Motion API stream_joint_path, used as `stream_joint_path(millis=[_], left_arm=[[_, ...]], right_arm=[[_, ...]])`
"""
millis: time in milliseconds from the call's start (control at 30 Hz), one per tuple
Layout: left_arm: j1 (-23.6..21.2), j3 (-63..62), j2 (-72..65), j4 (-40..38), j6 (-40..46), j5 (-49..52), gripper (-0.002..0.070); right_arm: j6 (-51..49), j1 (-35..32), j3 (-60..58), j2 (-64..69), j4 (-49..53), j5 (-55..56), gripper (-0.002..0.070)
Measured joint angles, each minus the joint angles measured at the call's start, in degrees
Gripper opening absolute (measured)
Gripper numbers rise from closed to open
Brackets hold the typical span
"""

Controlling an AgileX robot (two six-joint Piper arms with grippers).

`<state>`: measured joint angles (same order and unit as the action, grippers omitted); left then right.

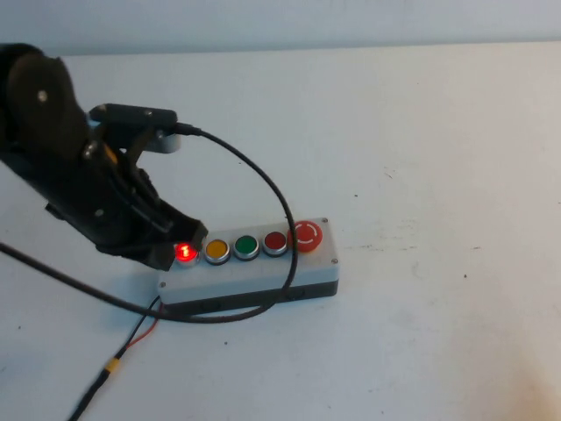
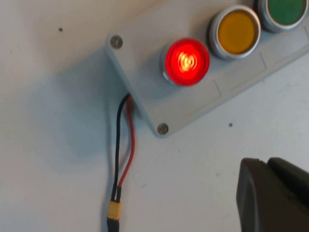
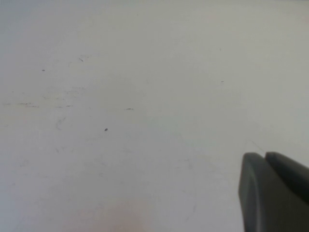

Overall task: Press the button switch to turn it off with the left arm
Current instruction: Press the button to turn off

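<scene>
A grey switch box lies on the white table with a row of buttons: a lit red one, then yellow, green, red and a large red stop button. My left gripper is shut, its tip just left of and above the lit red button. In the left wrist view the lit red button glows, and the shut fingers hover off the box's near edge. My right gripper is shut over bare table; it does not show in the high view.
A black cable loops from the left arm's wrist over the box. Red and black leads with a yellow connector run from the box's left end toward the table's front edge.
</scene>
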<state>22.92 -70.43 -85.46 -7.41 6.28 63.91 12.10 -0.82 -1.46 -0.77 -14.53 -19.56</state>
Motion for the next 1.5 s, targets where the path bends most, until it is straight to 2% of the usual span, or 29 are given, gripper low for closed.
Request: stream_joint_path(millis=[367,700,1500], left_arm=[[1.0,-13.2,-12.1,2.1,-1.0,5.4,-0.0002],[1.0,-13.8,-17.5,3.6,-1.1,5.8,-0.0002],[1.0,-14.5,-19.3,6.1,-1.2,3.4,-0.0002]], right_arm=[[0.0,0.0,0.0,0.0,0.0,0.0,-0.0016],[0.0,0.0,0.0,0.0,0.0,0.0,-0.0016],[0.0,0.0,0.0,0.0,0.0,0.0,-0.0016]])
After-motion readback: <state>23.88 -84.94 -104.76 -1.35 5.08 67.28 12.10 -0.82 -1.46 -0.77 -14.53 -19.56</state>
